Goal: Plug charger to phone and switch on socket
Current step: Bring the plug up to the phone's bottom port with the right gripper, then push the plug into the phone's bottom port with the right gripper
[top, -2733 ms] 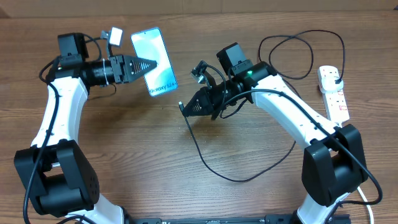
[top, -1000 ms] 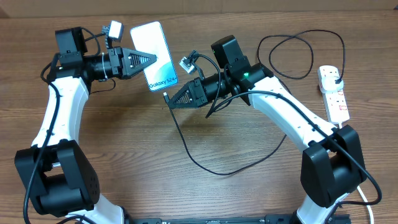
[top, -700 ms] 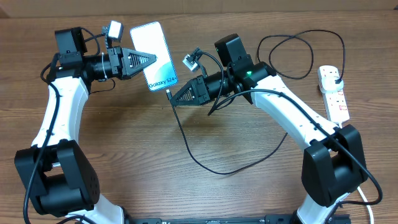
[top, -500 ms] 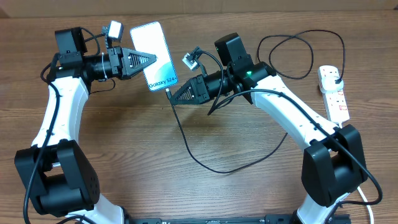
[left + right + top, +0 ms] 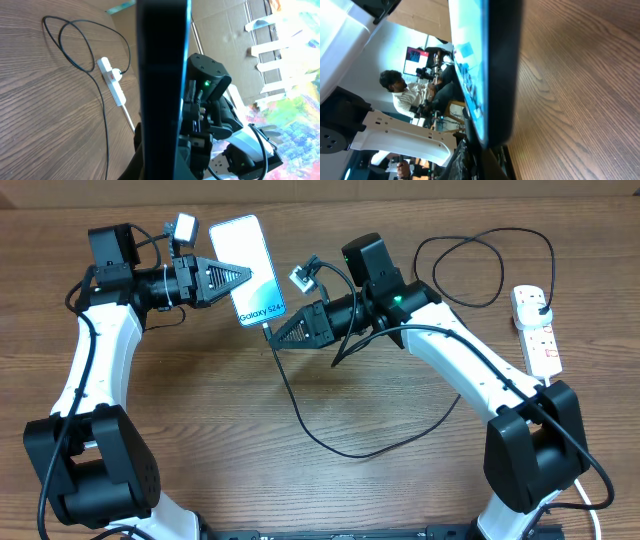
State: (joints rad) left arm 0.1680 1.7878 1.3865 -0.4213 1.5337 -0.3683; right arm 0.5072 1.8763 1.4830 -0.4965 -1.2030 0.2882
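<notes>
- Left gripper: clamped narrow across the phone's thickness, holding it off the table. It has not shifted over the last second, and it sits a touch higher than a few seconds back.
- Phone: held aloft at upper left, screen up and lit, with the "Galaxy S24+" end pointing down toward the right arm. In the left wrist view it is only a dark slab seen edge-on.
- Charger, connector tip: this is the change. A few seconds ago it hung well apart from the phone, lower and to the right. Now it sits right at the phone's bottom edge, having crept in over the last second. (Whether it is in the port or only touching, I cannot tell from here.)
- Right gripper: pinched tight on the connector end of the charger, nose just beside the phone's lower end. The cable trails down from it across the table.
- Meaning for the task: the plugging step looks to be at the point of insertion and is not confirmed done.
- Socket: lying at the far right, well apart from both arms and untouched. The charger's white plug appears to sit in it. The switching step looks yet to come.
</notes>
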